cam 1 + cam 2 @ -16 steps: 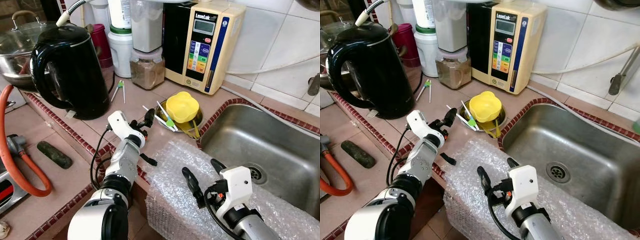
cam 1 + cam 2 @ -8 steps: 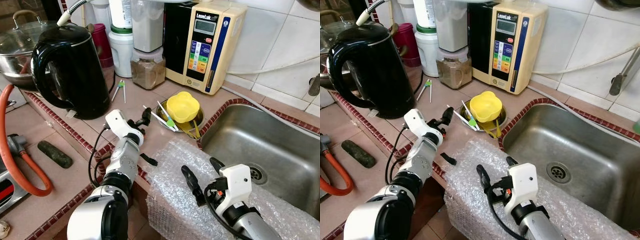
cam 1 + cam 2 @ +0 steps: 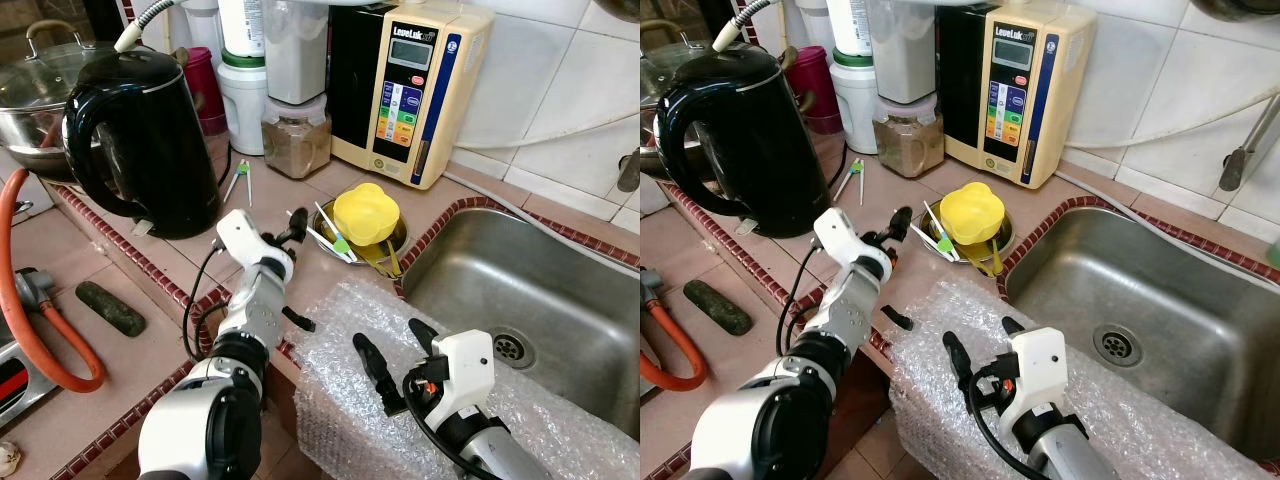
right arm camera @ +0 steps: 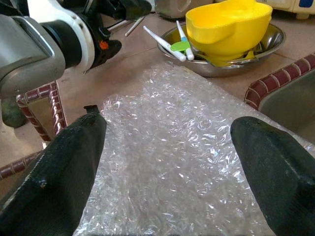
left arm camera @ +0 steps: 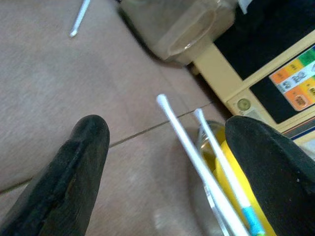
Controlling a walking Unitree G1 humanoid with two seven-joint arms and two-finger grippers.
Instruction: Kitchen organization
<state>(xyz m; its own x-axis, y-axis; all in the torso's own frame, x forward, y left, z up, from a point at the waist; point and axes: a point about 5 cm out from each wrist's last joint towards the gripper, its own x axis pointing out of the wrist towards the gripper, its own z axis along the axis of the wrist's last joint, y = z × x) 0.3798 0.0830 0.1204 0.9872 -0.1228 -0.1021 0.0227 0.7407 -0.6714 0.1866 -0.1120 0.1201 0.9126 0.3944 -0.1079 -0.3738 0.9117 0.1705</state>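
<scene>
A small steel bowl (image 3: 397,240) stands on the tiled counter beside the sink, holding a yellow plastic cup (image 3: 365,213) and white-handled chopsticks with a green joint. My left gripper (image 3: 296,277) is open just left of the bowl. In the left wrist view, the white handles (image 5: 184,142) lie between its black fingers (image 5: 74,167). My right gripper (image 3: 392,350) hovers open over a sheet of bubble wrap (image 3: 335,400) draped on the counter's front edge. In the right wrist view, the bubble wrap (image 4: 172,147) spreads below with the bowl (image 4: 221,64) beyond.
A black kettle (image 3: 140,140) stands at the left and a cream water ioniser (image 3: 410,90) and a jar (image 3: 296,140) at the back. The steel sink (image 3: 520,290) lies to the right. An orange hose (image 3: 30,330) and a dark green piece (image 3: 108,308) lie on the lower counter.
My left gripper has edged forward toward the bowl and its white handles. My right gripper has slid a little to the left over the bubble wrap.
</scene>
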